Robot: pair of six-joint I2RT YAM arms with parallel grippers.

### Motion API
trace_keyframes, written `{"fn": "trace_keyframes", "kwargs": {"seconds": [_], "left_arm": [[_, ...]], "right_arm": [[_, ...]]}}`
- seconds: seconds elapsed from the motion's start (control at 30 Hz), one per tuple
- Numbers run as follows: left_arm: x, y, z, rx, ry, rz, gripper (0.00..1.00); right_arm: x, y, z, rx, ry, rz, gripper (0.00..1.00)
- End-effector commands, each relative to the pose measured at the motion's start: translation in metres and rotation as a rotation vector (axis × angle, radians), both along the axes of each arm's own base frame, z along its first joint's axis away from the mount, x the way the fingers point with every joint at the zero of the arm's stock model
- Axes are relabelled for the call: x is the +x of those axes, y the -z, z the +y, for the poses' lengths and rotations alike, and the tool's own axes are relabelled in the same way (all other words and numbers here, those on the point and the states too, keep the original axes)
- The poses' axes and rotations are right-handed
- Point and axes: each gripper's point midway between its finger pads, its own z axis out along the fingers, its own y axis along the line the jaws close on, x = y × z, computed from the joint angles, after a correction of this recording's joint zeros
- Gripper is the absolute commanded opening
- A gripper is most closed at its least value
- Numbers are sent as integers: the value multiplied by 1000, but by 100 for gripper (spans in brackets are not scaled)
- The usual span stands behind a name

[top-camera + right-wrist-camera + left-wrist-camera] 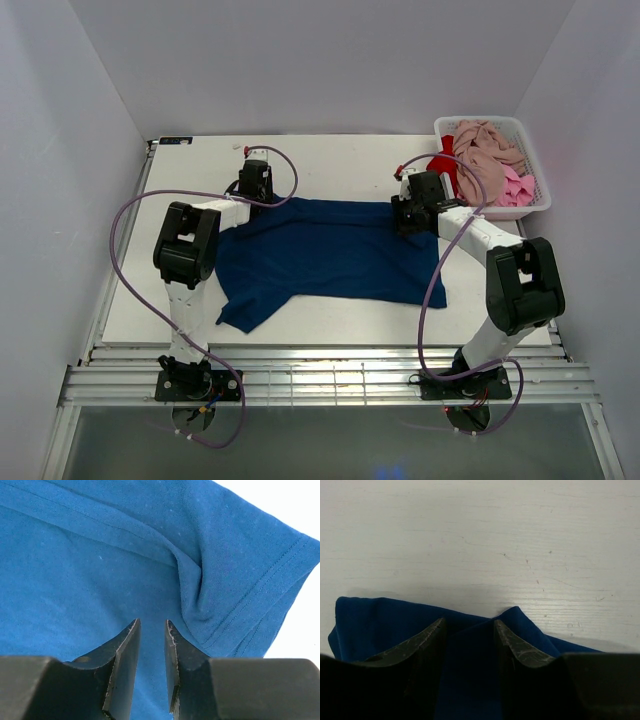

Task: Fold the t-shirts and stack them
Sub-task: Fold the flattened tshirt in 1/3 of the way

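The navy t-shirt (325, 260) is lying spread across the middle of the table (340, 160), one sleeve bunching at 7 o'clock. The left gripper (469, 625) is hovering over its 10 o'clock corner, jaws spread. The right gripper (152, 625), at 2 o'clock, is standing narrowly parted, pinching nothing. Closing shallowly, either could be catching one layer only, skewing the fold.
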Motion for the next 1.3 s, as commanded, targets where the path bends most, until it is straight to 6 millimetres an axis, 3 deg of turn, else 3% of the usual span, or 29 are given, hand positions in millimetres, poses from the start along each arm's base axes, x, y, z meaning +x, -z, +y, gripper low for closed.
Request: {"fn": "trace_keyframes", "kwargs": {"seconds": [0.0, 0.3, 0.73, 1.27], "left_arm": [[10, -27, -8, -22, 30, -58, 53], [10, -40, -17, -71, 64, -94, 53], [8, -43, -29, -134, 106, -120, 53], [10, -10, -36, -133, 131, -52, 53]], "right_arm": [[6, -20, 8, 42, -12, -67, 32], [3, -12, 11, 43, -22, -43, 32], [0, -4, 15, 30, -41, -20, 32], [0, -1, 20, 27, -59, -10, 32]]}}
